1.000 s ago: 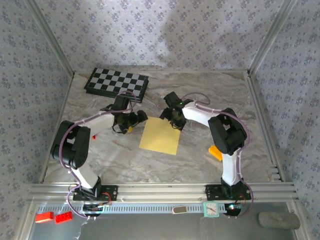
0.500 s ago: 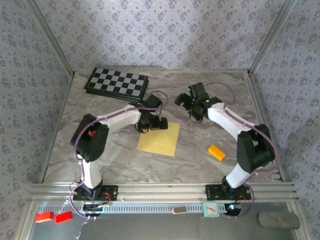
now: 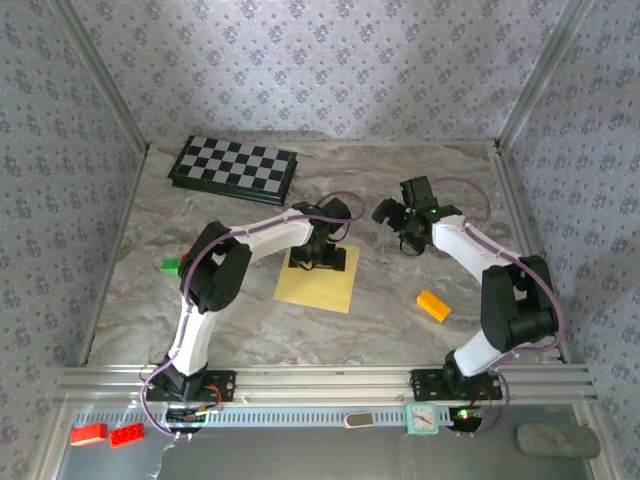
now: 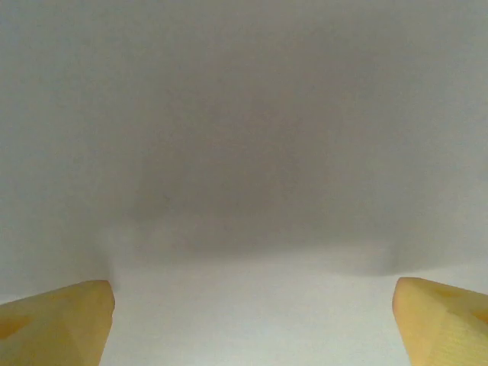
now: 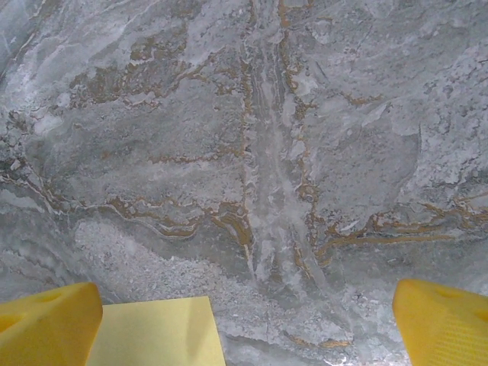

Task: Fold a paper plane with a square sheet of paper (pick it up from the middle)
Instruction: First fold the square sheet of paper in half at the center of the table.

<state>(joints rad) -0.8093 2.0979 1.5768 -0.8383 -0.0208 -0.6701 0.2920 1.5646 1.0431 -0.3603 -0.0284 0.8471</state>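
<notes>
**Folding not yet begun**

Lying flat and uncreased, nearer than the checkerboard [image 3: 233,167] and to its right: the square sheet of paper [image 3: 318,287]. Hovering low over its middle, left gripper [image 3: 320,260], fingers [image 4: 57,320] spread wide, holding nothing. Further right of the checkerboard, over bare marble: right gripper [image 3: 400,224], wide open, empty. Every fold left to make. Open room around all sheet edges, orange block [image 3: 433,305] well apart.

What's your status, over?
Left gripper open, over middle of paper. Right gripper open, over bare table. Paper flat, unfolded. Orange block well aside.
</notes>
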